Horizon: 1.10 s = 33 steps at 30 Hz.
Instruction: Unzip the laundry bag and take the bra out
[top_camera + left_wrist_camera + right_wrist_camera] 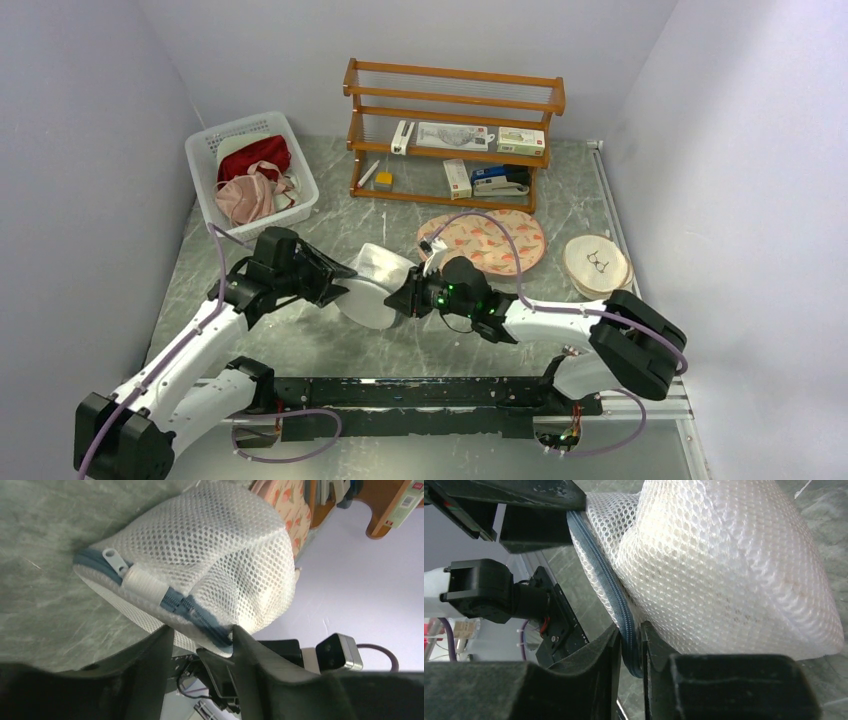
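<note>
White mesh laundry bag [377, 290], dome-shaped, with a blue-grey zip [192, 611] and a white pull [116, 561]. It is located at the middle of the table [330, 345], nearer its front edge, between both tools. Right tool [630, 640]: clamped on the zip seam. Left tool [200, 642]: fingers apart astride the opposite rim; whether they grip cannot be told.

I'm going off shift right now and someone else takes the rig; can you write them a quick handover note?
Grippers: right gripper shut on the zip seam of the laundry bag; left gripper still half open around the opposite rim.
Bag: held between the arms, mid-table.
Done: bag grasped.
To do: zip looks closed and the zip pull is ungrabbed; unzip, then take out the bra, unseen through the mesh.
</note>
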### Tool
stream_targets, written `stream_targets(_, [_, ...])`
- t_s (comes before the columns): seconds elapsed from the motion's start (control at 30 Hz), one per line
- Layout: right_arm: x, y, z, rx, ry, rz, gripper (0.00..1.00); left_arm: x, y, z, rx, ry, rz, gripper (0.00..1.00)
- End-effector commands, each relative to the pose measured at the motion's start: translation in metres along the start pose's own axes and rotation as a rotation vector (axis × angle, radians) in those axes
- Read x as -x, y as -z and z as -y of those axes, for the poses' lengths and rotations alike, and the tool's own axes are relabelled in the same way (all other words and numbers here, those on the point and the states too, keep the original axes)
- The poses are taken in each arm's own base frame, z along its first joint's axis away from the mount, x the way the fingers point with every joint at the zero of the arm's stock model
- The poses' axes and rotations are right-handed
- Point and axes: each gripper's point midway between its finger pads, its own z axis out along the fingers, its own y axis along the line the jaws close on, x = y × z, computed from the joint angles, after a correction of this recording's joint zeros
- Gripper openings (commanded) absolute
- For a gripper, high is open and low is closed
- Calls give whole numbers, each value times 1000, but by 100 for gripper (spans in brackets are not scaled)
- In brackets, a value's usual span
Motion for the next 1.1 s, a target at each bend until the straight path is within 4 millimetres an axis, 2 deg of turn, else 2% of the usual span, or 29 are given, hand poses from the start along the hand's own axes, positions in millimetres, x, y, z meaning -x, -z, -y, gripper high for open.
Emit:
stream_targets(0.0, [11,4,-3,-27,55,16,21,15,4,8,-24,-40,99,48])
stream_targets(0.1, [19,11,-6,-38,72,35,29,28,14,5,20,-121,175,31])
stream_targets(0.2, [29,18,-5,-82,70,48,51,53,37,8,90,-244,319,15])
stream_targets(0.23, [35,21,-5,-99,67,60,56,62,47,13,102,-295,373,8])
stream_targets(0.27, [40,24,-7,-105,72,70,62,71,56,21,105,-361,421,7])
stream_targets(0.37, [61,33,-12,-110,85,96,71,87,85,68,37,-651,520,7])
stream_targets(0.4, [66,36,-11,-118,87,101,73,91,98,90,4,-796,555,7])
stream_targets(0.5, [77,47,-2,-164,88,106,78,93,118,131,-34,-1119,580,7])
stream_targets(0.57, [81,54,8,-197,76,110,78,97,116,143,-4,-1279,567,7])
stream_targets(0.67, [85,65,26,-232,37,128,79,93,96,140,25,-1444,466,7])
stream_targets(0.77, [90,71,37,-228,-17,143,80,65,63,119,62,-1598,371,7])
stream_targets(0.87, [91,71,41,-218,-32,122,81,39,41,96,112,-1738,328,7])
stream_targets(1.07, [92,67,40,-204,23,64,97,-5,24,70,81,-1930,326,7])
